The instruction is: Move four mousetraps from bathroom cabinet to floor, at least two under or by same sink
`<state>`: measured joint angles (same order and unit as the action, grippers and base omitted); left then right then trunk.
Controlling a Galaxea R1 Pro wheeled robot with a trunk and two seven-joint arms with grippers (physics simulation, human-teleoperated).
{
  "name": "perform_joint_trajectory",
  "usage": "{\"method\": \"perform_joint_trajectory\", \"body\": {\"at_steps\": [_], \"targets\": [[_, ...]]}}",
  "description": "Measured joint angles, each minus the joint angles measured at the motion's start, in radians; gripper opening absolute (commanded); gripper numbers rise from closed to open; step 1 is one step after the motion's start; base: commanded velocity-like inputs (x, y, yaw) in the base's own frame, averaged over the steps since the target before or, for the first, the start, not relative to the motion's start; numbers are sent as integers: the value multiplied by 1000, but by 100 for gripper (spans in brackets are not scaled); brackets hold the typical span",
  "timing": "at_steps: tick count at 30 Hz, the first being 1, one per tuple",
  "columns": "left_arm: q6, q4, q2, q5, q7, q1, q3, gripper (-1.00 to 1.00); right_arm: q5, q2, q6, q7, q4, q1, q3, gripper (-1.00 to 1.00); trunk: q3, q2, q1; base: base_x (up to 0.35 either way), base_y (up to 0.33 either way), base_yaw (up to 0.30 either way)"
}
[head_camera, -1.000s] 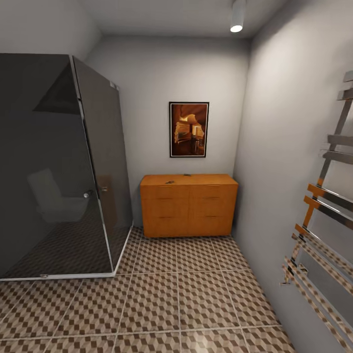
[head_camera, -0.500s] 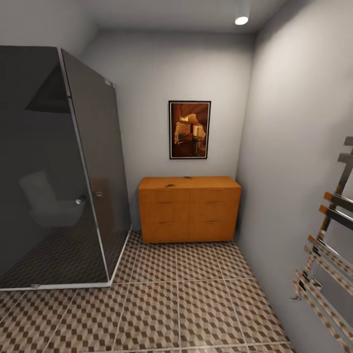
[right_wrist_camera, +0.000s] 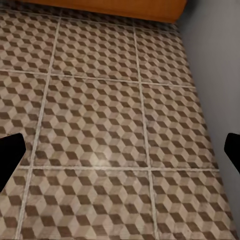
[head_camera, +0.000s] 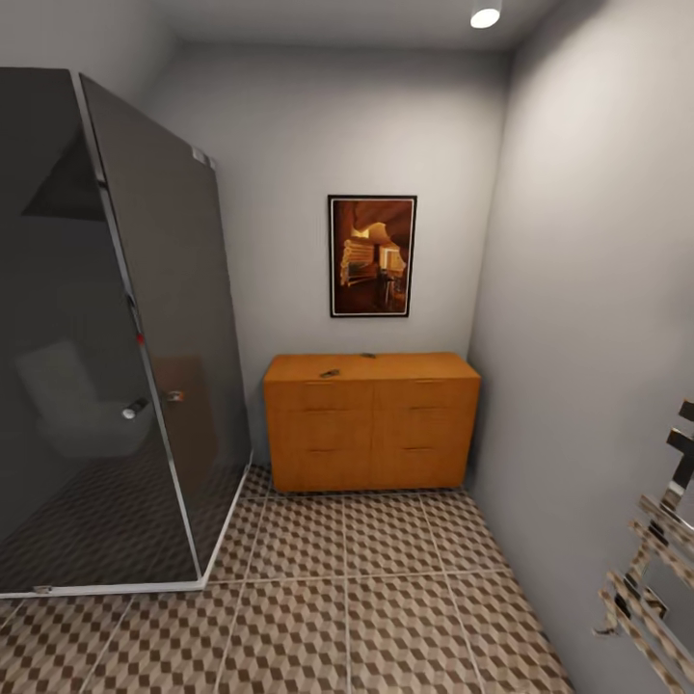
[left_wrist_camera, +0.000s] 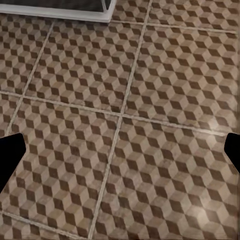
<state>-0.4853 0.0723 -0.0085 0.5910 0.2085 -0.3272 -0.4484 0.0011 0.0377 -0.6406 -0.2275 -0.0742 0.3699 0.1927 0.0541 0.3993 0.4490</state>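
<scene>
low orange-brown wooden cabinet [head_camera: 371, 421] against the far wall, two small dark mousetraps [head_camera: 331, 373] on its top. my left gripper [left_wrist_camera: 120, 150] and right gripper [right_wrist_camera: 120, 150] both spread wide over cube-pattern tiled floor [head_camera: 386, 588].

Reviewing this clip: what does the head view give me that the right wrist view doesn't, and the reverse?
Head view alone: the whole cabinet against the back wall, with two small dark things on its top and, probably mousetraps but too small to confirm; the framed picture, the dark glass shower enclosure, a chrome towel rail and a ceiling light.

Right wrist view alone: the right gripper, fingertips wide apart, nothing between them.

Both: the cube-patterned bathroom floor, the grey side wall and the cabinet's lower edge.
</scene>
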Motion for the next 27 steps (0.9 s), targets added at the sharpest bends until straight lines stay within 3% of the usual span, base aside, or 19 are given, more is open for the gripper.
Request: {"method": "perform_joint_trajectory", "body": {"at_steps": [27], "targets": [[0,0,0,0,0,0,0,100,0,0,0,0,0,0,0,100,0,0,0,327,-106,0]]}}
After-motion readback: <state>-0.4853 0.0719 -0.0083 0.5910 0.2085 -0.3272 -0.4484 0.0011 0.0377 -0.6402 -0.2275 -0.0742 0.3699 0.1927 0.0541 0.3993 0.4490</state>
